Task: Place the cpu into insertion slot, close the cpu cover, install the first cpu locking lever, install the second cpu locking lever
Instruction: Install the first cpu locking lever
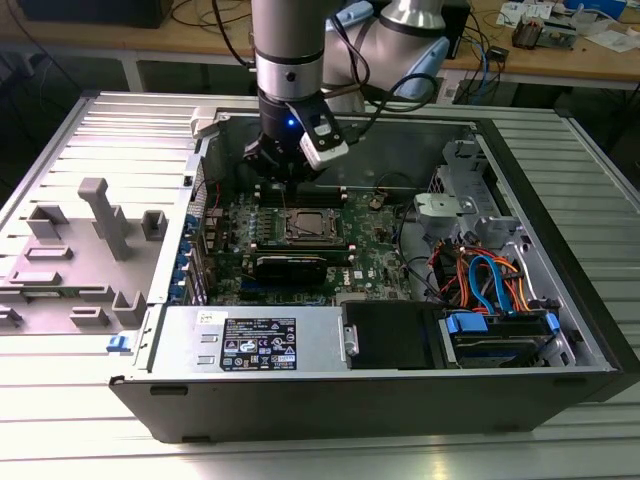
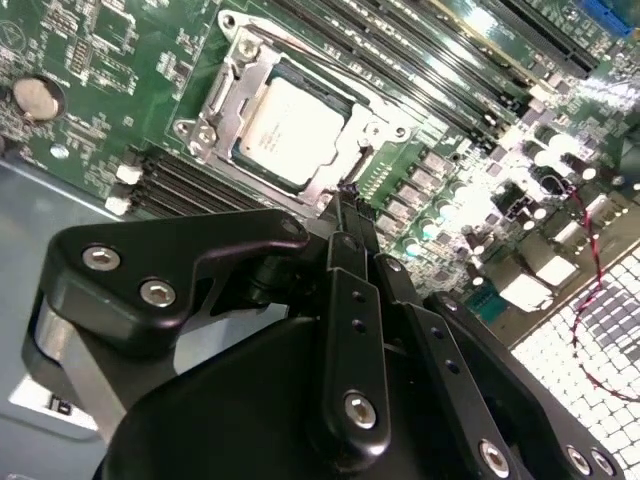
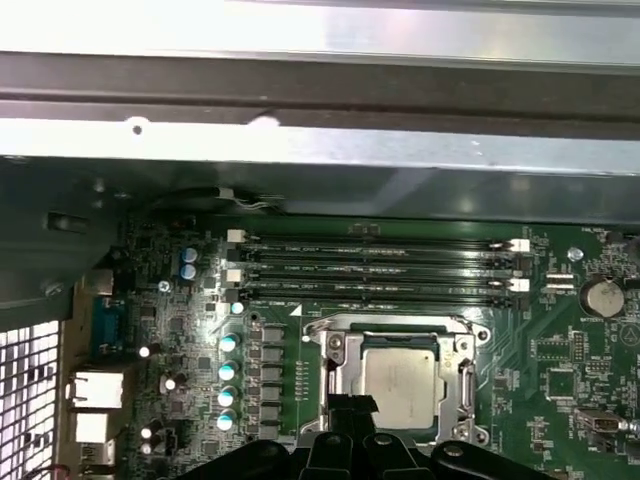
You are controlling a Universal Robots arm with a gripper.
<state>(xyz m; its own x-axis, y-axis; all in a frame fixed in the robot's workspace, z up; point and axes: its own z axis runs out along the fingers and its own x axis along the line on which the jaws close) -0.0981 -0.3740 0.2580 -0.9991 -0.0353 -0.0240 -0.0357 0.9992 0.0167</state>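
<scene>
Exterior view had the hand (image 1: pixel 288 178) hanging low inside an open computer case (image 1: pixel 400 400) on the ribbed tabletop (image 1: pixel 320 460), just above the socket (image 1: pixel 308 226) on the green board (image 1: pixel 375 250). In the second wrist view the chip (image 2: pixel 290 125) lay flat in the socket, with the silver cover (image 2: pixel 225 85) down around it. The hand's fingers (image 2: pixel 345 245) were narrow, tips together at the socket's edge; whether they pinched a thin lever there was hard to tell. Long memory slots (image 3: pixel 380 265) ran close beside the socket, a row of capacitors (image 3: pixel 228 380) stood on another side, and a black card (image 1: pixel 290 266) lay just beyond. The case's metal wall (image 3: pixel 320 150) rose behind the slots. Blue and orange cables (image 1: pixel 490 285) bunched well apart, toward the exterior view's right. A grey fixture (image 1: pixel 100 230) stood on the tabletop outside the case.
</scene>
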